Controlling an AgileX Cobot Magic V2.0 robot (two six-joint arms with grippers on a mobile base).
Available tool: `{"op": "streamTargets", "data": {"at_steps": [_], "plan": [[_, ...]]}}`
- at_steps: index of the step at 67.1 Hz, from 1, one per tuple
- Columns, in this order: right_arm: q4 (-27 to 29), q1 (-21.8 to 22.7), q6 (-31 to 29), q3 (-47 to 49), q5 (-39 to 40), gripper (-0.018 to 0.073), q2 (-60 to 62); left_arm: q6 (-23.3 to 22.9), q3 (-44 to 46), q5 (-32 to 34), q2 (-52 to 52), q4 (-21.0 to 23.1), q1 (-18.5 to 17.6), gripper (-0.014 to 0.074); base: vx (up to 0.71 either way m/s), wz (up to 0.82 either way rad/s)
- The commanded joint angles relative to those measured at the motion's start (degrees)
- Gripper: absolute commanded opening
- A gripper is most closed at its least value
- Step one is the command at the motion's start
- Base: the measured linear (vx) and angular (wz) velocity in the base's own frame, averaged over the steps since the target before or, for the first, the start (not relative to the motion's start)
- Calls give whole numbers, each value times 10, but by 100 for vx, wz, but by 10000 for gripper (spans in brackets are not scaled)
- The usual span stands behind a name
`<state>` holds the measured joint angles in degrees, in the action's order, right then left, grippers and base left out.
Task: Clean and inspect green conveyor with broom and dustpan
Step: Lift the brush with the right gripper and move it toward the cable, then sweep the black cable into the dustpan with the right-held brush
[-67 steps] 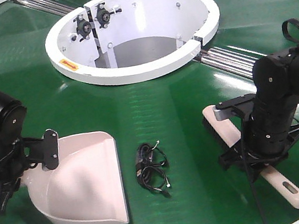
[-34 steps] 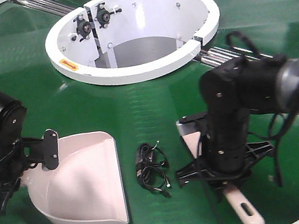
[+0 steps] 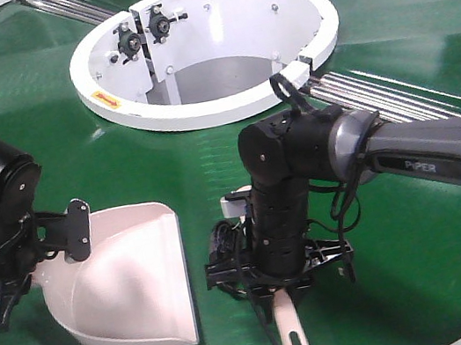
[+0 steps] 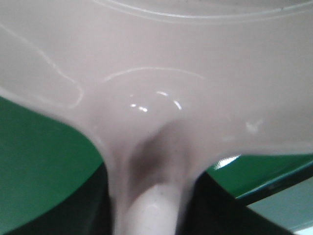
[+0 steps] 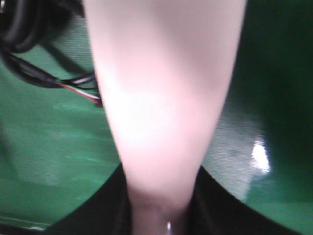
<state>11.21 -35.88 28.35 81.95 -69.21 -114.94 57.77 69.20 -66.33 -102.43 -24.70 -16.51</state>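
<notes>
Holds the dustpan (image 3: 129, 280) flat on the green conveyor (image 3: 209, 154), left of centre, with its open mouth facing right. Pale beige-pink, wide and shallow, with raised sides, against glossy dark green that mirrors the lamps. Clamps its handle in the left gripper (image 3: 42, 257) (wrist view: blurred pale plastic running down between dark jaws). Grips the broom (image 3: 289, 327) with the right gripper (image 3: 278, 287), clamped around the tapered handle at front centre. Shows the slotted hole near the handle's end, pointing toward the front edge, and hides most of the head under the arm. Stands right over the black cable bundle (image 3: 219, 244), just beside the dustpan's lip. Behind, the white ring hub (image 3: 111, 104) and silver roller strips (image 3: 377, 93).
</notes>
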Motion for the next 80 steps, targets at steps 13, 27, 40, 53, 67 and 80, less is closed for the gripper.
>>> {"op": "streamTargets", "data": {"at_steps": [13, 27, 40, 53, 67, 80], "plan": [[40, -24, -5, 95, -48, -2, -17, -8, 12, -3, 30, -9, -3, -6, 0, 0], [102, -53, -48, 218, -48, -2, -86, -8, 12, -4, 30, -9, -3, -6, 0, 0], [135, -78, -86, 347, -47, -2, -126, -8, 12, -4, 30, -9, -3, -6, 0, 0], [136, -84, -92, 393, -47, -2, -120, -8, 12, -4, 30, -10, -3, -6, 0, 0], [102, -83, -97, 393, -47, -1, -101, -8, 12, -4, 30, -10, -3, -6, 0, 0], [77, -67, -100, 362, -47, -1, -73, -8, 12, -4, 30, -10, -3, -6, 0, 0]]}}
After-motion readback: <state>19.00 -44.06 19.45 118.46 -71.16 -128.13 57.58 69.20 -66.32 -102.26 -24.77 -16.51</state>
